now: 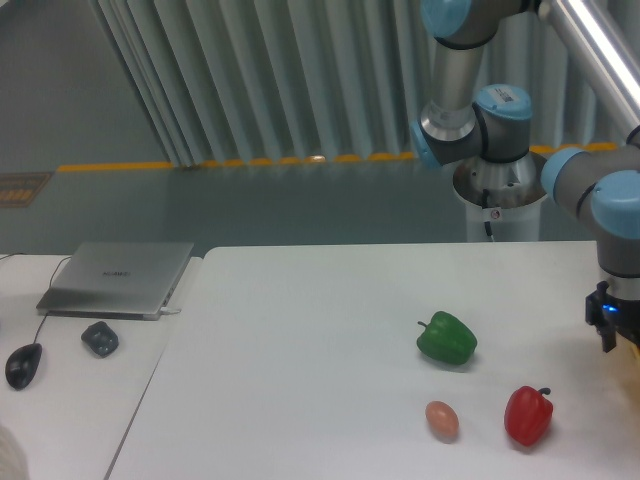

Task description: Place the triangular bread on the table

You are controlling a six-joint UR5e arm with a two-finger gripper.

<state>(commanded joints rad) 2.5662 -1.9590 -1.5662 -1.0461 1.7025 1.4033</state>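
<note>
The fingers (612, 340) of the one arm's gripper (614, 322) sit at the far right edge of the view, over the right edge of the tabletop (300, 340), and are cut off by the frame, so whether they are spread or pressed together cannot be told. Only the dark gripper body with a small blue light shows, hanging below the arm's (610, 195) grey wrist and blue-capped joint.

The triangular bread does not show clearly; a pale sliver at the right edge just beside the gripper may be part of it, but the view is too poor to say.

On the tabletop lie three things. One green pepper (447, 338) rests right of the middle. One red pepper (528, 416) stands near the front edge toward the right corner. One small pinkish-brown egg-shaped thing (441, 420) lies near the front edge, left of the red pepper and apart from it.

On the narrower desk (70, 400) to the left are one closed laptop (118, 278) at the back, one small dark object (100, 338) in front of it, and one mouse (23, 364) near the left edge.
</note>
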